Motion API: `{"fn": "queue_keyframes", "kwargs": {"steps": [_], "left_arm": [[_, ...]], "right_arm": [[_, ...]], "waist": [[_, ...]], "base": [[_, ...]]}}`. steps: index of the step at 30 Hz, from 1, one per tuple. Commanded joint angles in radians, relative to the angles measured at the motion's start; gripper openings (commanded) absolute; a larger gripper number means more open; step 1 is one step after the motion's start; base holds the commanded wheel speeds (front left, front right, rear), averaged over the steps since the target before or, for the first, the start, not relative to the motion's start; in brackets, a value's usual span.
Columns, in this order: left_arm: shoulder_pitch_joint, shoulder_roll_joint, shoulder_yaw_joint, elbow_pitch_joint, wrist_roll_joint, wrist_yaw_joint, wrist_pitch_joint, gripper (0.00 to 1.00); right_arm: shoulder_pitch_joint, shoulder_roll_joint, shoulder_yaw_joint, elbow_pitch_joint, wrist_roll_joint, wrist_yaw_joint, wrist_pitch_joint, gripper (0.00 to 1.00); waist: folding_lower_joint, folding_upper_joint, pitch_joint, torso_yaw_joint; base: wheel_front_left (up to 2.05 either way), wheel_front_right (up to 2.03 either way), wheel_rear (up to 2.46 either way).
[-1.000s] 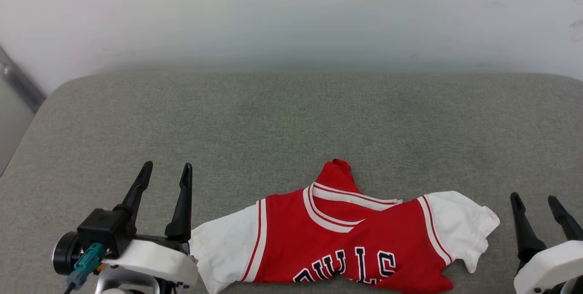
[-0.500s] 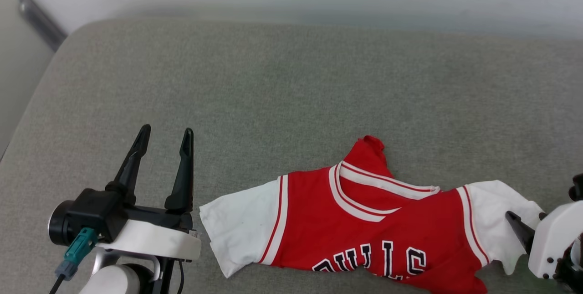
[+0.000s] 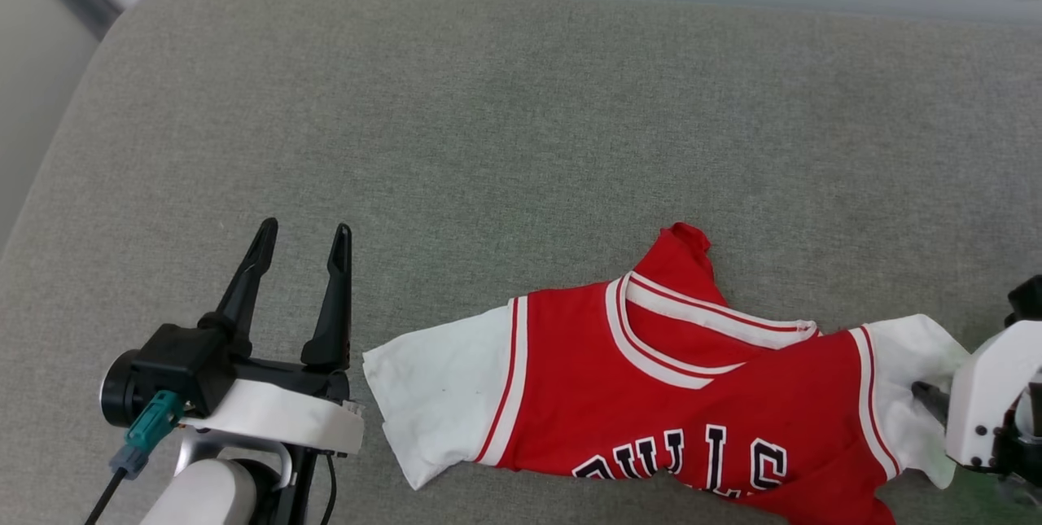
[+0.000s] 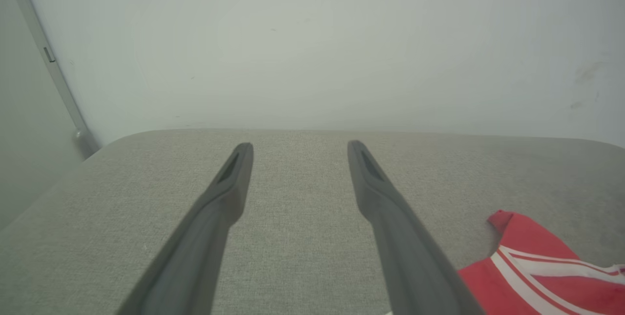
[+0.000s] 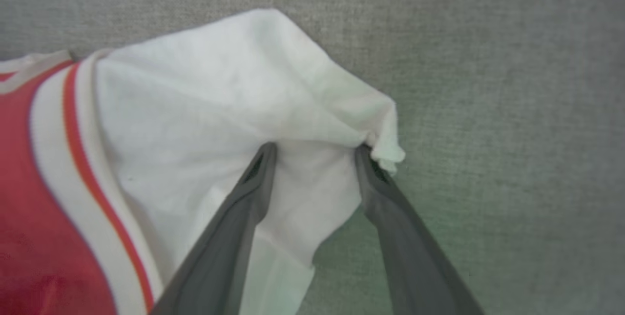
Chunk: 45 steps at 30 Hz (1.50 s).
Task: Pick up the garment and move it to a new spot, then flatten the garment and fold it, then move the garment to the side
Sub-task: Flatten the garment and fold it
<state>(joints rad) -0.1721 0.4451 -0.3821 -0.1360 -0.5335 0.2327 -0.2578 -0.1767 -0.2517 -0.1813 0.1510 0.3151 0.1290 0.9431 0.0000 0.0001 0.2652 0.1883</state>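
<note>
Grey fabric surface (image 3: 488,142), white wall (image 4: 312,36) behind. Red T-shirt (image 3: 667,395) lies crumpled at near right. At near left, left gripper (image 3: 305,228) wide, empty. On right, right gripper (image 5: 315,148) wide, astride white sleeve (image 5: 219,100) fold.

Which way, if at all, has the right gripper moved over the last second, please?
Yes. The right gripper has come down, from clear of the garment onto its white sleeve, straddling a fold.

Grey fabric cushion (image 3: 488,142); plain pale wall (image 4: 312,36) behind it.
</note>
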Motion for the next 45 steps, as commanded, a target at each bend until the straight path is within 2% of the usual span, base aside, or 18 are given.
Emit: {"fn": "queue_keyframes", "kwargs": {"steps": [1,6,12,18,22,25,31,40,41,42,43,45], "left_arm": [[-0.008,0.003,0.005,0.011,-0.008,-0.004,0.000,1.00],[0.012,0.020,0.010,0.035,-0.031,-0.009,0.033,1.00],[0.025,0.065,0.020,0.044,-0.090,-0.036,0.124,1.00],[0.022,0.158,-0.003,0.076,-0.211,-0.113,0.367,1.00],[0.040,0.217,-0.017,0.112,-0.290,-0.134,0.538,1.00],[0.044,0.236,-0.031,0.139,-0.338,-0.139,0.635,1.00],[0.028,0.232,-0.058,0.225,-0.402,-0.154,0.751,1.00],[-0.003,0.173,-0.161,0.375,-0.447,-0.229,0.897,1.00],[-0.005,0.163,-0.174,0.383,-0.453,-0.235,0.912,0.49],[-0.010,0.155,-0.182,0.387,-0.451,-0.242,0.918,0.14],[-0.016,0.147,-0.186,0.391,-0.450,-0.245,0.917,0.00],[-0.034,0.140,-0.187,0.393,-0.432,-0.253,0.889,0.00]], "right_arm": [[0.054,0.061,0.046,0.082,0.008,0.003,0.029,0.00],[0.001,0.024,0.043,0.020,-0.004,0.003,-0.060,0.00],[0.003,0.016,0.043,-0.051,0.000,0.001,-0.142,0.00],[0.041,0.026,0.044,-0.099,-0.023,0.002,-0.178,0.00],[0.054,0.042,0.063,-0.106,-0.020,0.002,-0.186,0.00],[0.055,0.053,0.078,-0.103,-0.015,0.002,-0.194,0.00],[0.029,0.064,0.105,-0.089,-0.006,0.001,-0.215,0.00],[-0.005,0.068,0.128,-0.062,0.009,0.002,-0.240,0.00],[-0.005,0.066,0.129,-0.057,0.010,0.002,-0.242,0.00],[-0.007,0.066,0.128,-0.054,0.009,0.002,-0.246,0.00],[-0.009,0.066,0.127,-0.052,0.010,0.002,-0.251,0.00],[-0.012,0.064,0.129,-0.048,0.011,0.001,-0.261,0.00]], "waist": [[0.0000,-0.0001,-0.009,-0.006],[0.0000,-0.0001,-0.053,-0.029],[0.0000,-0.0001,-0.108,-0.070],[0.0000,-0.0001,-0.144,-0.131],[0.0000,-0.0001,-0.143,-0.172],[0.0000,-0.0001,-0.129,-0.197],[0.0000,-0.0001,-0.091,-0.230],[0.0000,-0.0001,-0.059,-0.248],[0.0000,-0.0001,-0.059,-0.250],[0.0000,-0.0001,-0.059,-0.251],[0.0000,-0.0001,-0.059,-0.251],[0.0000,-0.0001,-0.064,-0.251]], "base": [[0.00,0.00,0.00],[0.00,0.00,0.00],[0.00,0.00,0.00],[0.00,0.00,0.00],[0.00,0.00,0.00],[0.00,0.00,0.00],[0.00,0.00,0.00],[0.00,0.00,0.00],[0.00,0.00,0.00],[0.00,0.00,0.00],[0.00,0.00,0.00],[0.00,0.00,0.00]]}}
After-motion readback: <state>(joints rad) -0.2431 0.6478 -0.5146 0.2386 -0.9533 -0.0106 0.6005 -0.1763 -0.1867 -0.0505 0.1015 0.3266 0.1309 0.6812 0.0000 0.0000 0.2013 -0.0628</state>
